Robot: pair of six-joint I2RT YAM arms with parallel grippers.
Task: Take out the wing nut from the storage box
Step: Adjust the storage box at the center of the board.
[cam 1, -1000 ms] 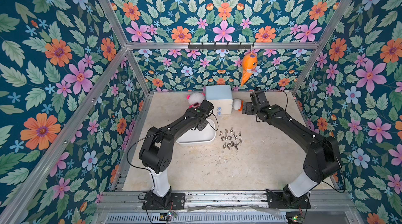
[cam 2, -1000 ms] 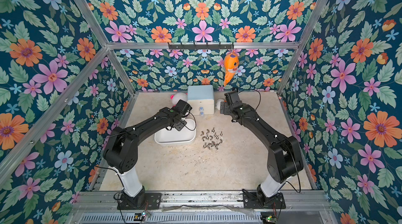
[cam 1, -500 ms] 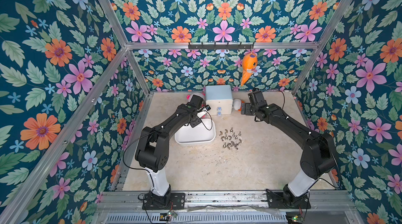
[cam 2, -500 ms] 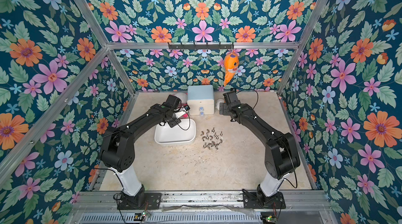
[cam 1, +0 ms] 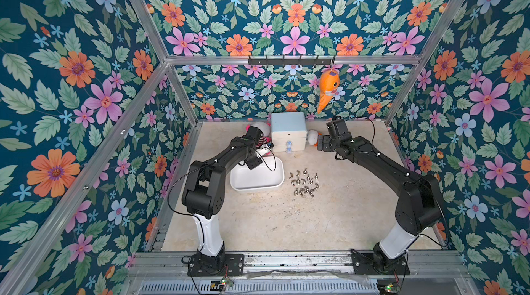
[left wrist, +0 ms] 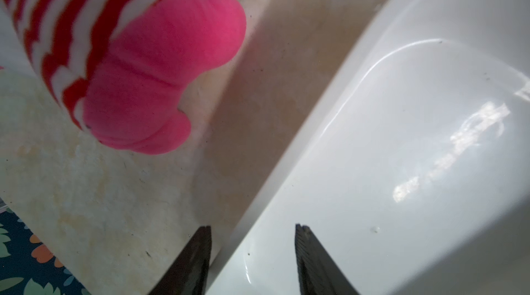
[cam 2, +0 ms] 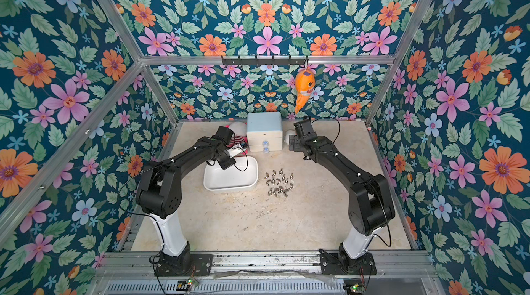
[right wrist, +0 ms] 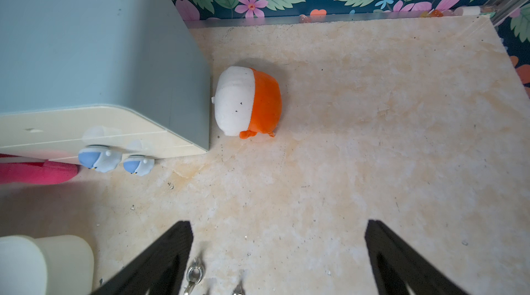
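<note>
The storage box [cam 1: 269, 186] [cam 2: 243, 186], a shallow white tray, sits left of centre in both top views, and I see nothing inside it. Several metal wing nuts [cam 1: 304, 182] [cam 2: 278, 183] lie loose on the table just right of it. Wing nuts show in the right wrist view. My left gripper [cam 1: 252, 162] [left wrist: 252, 226] hangs open over the tray's far left corner. Its rim [left wrist: 286, 164] passes between the fingers, which hold nothing. My right gripper [cam 1: 321, 143] [right wrist: 276, 223] stands open and empty above the table near the cabinet.
A small drawer cabinet with a pale-blue top [cam 1: 288, 131] [right wrist: 86, 50] stands at the back. A pink, red-striped plush [left wrist: 160, 72] lies left of it, and an orange-and-white plush [cam 1: 312, 137] [right wrist: 248, 103] right of it. An orange fish toy [cam 1: 328, 87] hangs from the back rail.
My left gripper has drawn back and to the left, from over the tray's far edge to its far left corner. The right arm has hardly moved.
</note>
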